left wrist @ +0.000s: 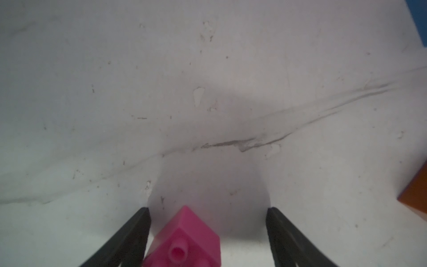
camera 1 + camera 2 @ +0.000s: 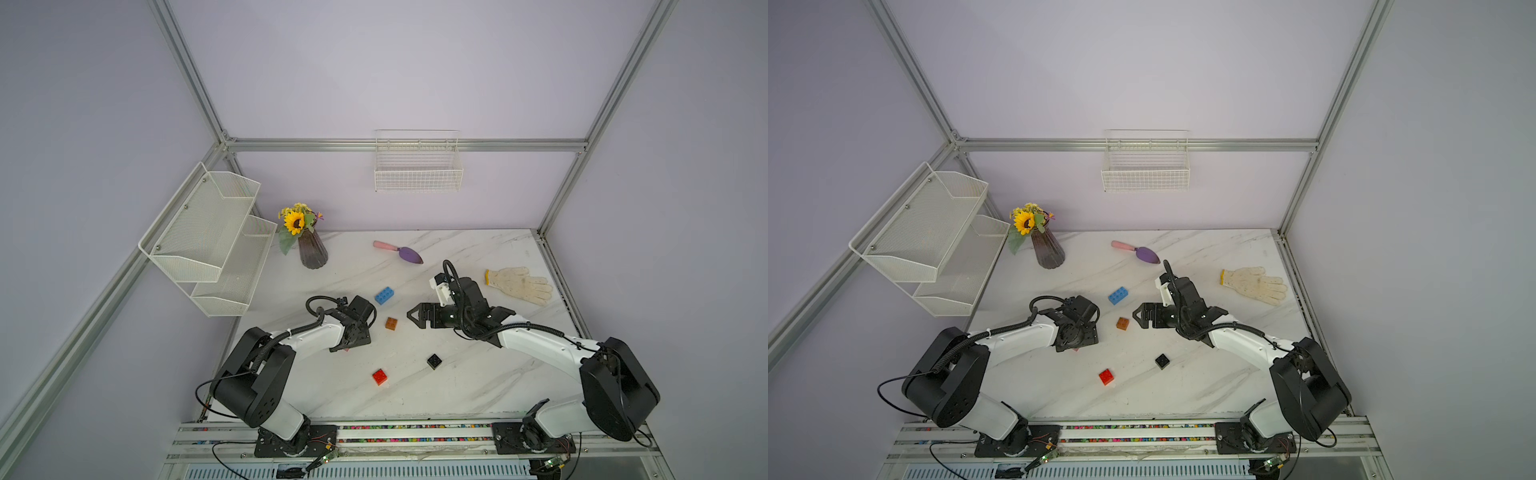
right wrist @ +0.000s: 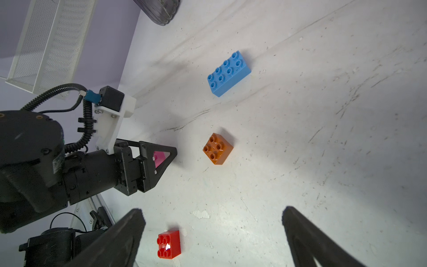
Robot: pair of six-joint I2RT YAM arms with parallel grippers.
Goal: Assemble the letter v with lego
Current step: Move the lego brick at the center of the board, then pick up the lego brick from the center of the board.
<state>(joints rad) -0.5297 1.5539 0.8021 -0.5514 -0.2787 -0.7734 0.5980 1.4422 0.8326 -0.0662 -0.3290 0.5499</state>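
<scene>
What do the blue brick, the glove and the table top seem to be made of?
Blue brick: hard plastic, smooth with a slight gloss; the moulded round studs and sharp edges suggest it.
Glove: knitted fabric, probably cotton, matte cream; it lies limp and flat.
Table top: white with grey veins like marble, and scuffed; real stone or a printed surface, I cannot tell.

Bare tabletop (image 2: 457, 374) — orange brick (image 2: 391, 323) midway
</scene>
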